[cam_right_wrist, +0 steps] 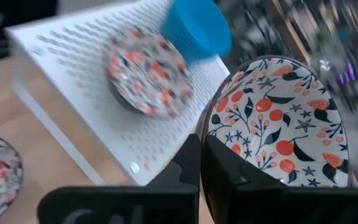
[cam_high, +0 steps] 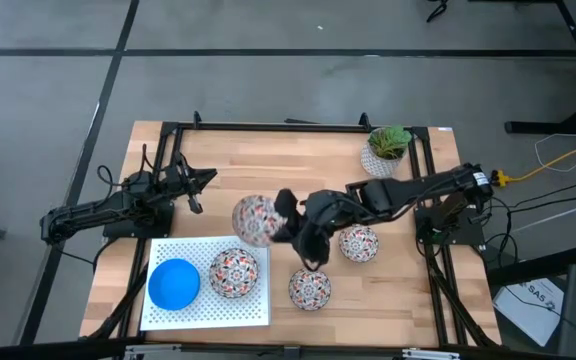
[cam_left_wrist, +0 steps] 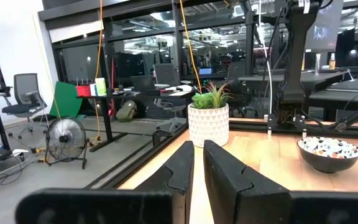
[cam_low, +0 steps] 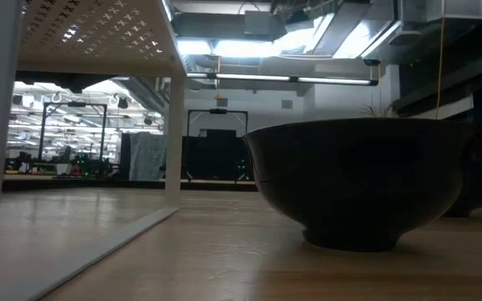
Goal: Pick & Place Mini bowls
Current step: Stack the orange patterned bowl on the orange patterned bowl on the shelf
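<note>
My right gripper (cam_high: 286, 218) hangs over the table's middle, shut on a floral mini bowl (cam_high: 255, 220) that it holds above the wood. A white perforated tray (cam_high: 208, 305) at the near left carries a blue mini bowl (cam_high: 174, 283) and a floral mini bowl (cam_high: 233, 272). Two more floral mini bowls (cam_high: 310, 289) (cam_high: 359, 243) stand on their feet on the bare table. My left gripper (cam_left_wrist: 199, 163) waits at the table's left, pointing level, its fingers shut with nothing between them. My right gripper pinches the floral bowl's rim (cam_right_wrist: 209, 132), one finger (cam_right_wrist: 229, 171) on the patterned inside and the other (cam_right_wrist: 187, 165) on the outside. The fingers slant down from the table's right. The bowl is lifted clear and tipped, its inside turned toward the wrist.
A white pot with a green plant (cam_high: 388, 150) stands at the far right. A black frame (cam_high: 268, 127) runs along the table's far edge. In the low view one bowl (cam_low: 358, 184) looms close by the tray's edge (cam_low: 82, 242).
</note>
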You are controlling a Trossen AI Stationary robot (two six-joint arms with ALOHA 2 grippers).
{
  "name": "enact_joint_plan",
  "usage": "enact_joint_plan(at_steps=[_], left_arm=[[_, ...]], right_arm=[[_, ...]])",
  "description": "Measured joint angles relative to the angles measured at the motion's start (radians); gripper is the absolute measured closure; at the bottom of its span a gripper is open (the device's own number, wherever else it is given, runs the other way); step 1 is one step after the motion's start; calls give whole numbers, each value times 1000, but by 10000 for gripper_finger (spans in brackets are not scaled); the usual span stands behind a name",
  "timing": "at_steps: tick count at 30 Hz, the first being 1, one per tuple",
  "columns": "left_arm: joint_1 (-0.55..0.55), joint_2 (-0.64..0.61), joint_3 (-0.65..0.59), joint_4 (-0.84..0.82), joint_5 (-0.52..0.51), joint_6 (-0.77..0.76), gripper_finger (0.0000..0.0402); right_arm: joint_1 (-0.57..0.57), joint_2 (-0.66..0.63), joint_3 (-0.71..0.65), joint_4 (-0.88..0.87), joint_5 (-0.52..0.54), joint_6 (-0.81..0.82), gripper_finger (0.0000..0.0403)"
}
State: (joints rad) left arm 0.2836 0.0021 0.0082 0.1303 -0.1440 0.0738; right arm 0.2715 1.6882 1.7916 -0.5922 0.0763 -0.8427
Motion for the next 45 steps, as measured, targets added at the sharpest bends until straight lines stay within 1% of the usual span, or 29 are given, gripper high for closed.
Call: enact_joint_plan(at_steps=[4,7,10,13,21,31,40,45], left_arm=[[0,0,0,0,0,0,372],[0,0,0,0,0,0,373],[0,0,0,0,0,0,373],[0,0,0,0,0,0,372],[0,0,0,0,0,0,370],[0,0,0,0,0,0,370],[0,0,0,-8,0,0,373],[0,4,0,1,0,0,374]], right_arm=[[18,0,0,8,-90,-62,392],[27,0,0,12,-135,-87,392],[31,6,0,26,-162,-115,392],[33,27,0,53,-166,-133,392],[33,75,0,94,-194,-136,392],[39,114,0,147,-338,-136,392],[40,177,0,230,-341,-134,392],[39,195,0,246,-338,-134,392]])
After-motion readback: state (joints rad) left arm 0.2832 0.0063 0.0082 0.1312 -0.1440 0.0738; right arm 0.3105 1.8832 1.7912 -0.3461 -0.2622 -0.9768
